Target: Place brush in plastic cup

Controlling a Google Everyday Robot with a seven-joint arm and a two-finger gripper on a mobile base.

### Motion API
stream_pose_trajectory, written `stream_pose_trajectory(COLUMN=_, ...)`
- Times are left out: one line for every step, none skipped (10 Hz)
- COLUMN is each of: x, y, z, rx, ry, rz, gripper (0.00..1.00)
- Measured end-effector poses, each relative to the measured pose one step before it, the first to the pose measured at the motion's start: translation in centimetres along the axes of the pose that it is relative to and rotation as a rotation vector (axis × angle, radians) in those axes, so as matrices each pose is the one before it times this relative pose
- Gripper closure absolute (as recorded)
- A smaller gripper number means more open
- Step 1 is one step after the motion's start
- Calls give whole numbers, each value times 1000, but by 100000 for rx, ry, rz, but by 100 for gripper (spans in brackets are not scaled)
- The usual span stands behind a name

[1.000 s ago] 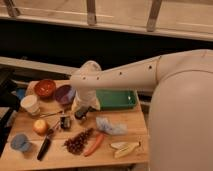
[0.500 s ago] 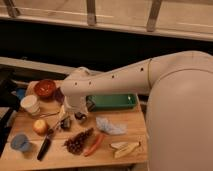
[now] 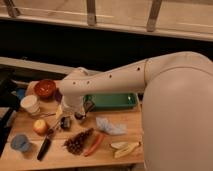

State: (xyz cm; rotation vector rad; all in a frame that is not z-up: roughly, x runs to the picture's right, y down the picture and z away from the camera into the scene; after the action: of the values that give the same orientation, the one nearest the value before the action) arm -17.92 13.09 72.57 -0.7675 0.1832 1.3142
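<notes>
The brush point(image 3: 44, 147) is a slim black-handled tool. It lies slanted on the wooden table point(image 3: 100, 160) near the front left. The plastic cup point(image 3: 20, 143) is short and light blue. It stands upright just left of the brush, near the front left corner. My gripper point(image 3: 81, 115) hangs from the white arm over the middle left of the table. It is above a chunky dark-and-grey tool point(image 3: 65, 123), to the right of and behind the brush. Nothing shows in the gripper.
A red bowl point(image 3: 45, 88) and a white cup point(image 3: 31, 104) stand at the back left. An apple point(image 3: 40, 126) lies between them and the blue cup. A green tray point(image 3: 112, 101), crumpled wrapper point(image 3: 110, 126), bunch of dark grapes, carrot point(image 3: 95, 144) and banana pieces point(image 3: 125, 148) fill the right side.
The arm has swung left, bringing the gripper over the middle left of the table. The objects have not moved.
</notes>
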Motion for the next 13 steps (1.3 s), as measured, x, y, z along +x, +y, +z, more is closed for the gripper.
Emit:
stream_pose_trajectory(x=232, y=1631, z=1072, rx=-2178, ry=1490, rz=-1541, gripper=20)
stream_pose_trajectory(x=177, y=1322, z=885, rx=-1434, ry=1429, rz=-1396, gripper=20)
stream_pose_trajectory(x=378, y=1832, z=1297, rx=-2100, ry=2578, rz=-2073, gripper=20)
stream_pose_trajectory(x=116, y=872, z=873, rx=-884, ry=1932, rz=-1472, gripper=20)
stream_pose_trajectory(x=62, y=953, z=759, rx=-1346, ry=1718, rz=-1636, gripper=20)
stream_pose_trajectory(x=278, y=1474, z=1122, rx=-1454, ry=2132, rz=-2999, gripper=20)
stream_pose_trajectory(x=178, y=1029, z=416, rx=-788, ry=719, rz=-2017, gripper=20)
stream_pose_trajectory(x=-111, y=-635, z=-126, rx=458, ry=-383, rz=836, gripper=20)
stream_pose_trajectory(x=21, y=119, z=1, rx=14, ry=54, rz=-229, gripper=20)
stream_pose_trajectory(x=4, y=129, z=63, rx=-59, ry=97, rz=-212, gripper=20)
stream_pose_trajectory(x=-38, y=-45, z=-23, rx=-40, ry=2, rz=71, gripper=20)
stream_pose_trajectory(x=-126, y=8, z=251, rx=125, ry=776, rz=-8, gripper=20)
stream_pose_trajectory(x=-148, y=382, z=897, rx=86, ry=1386, rz=-292, gripper=20)
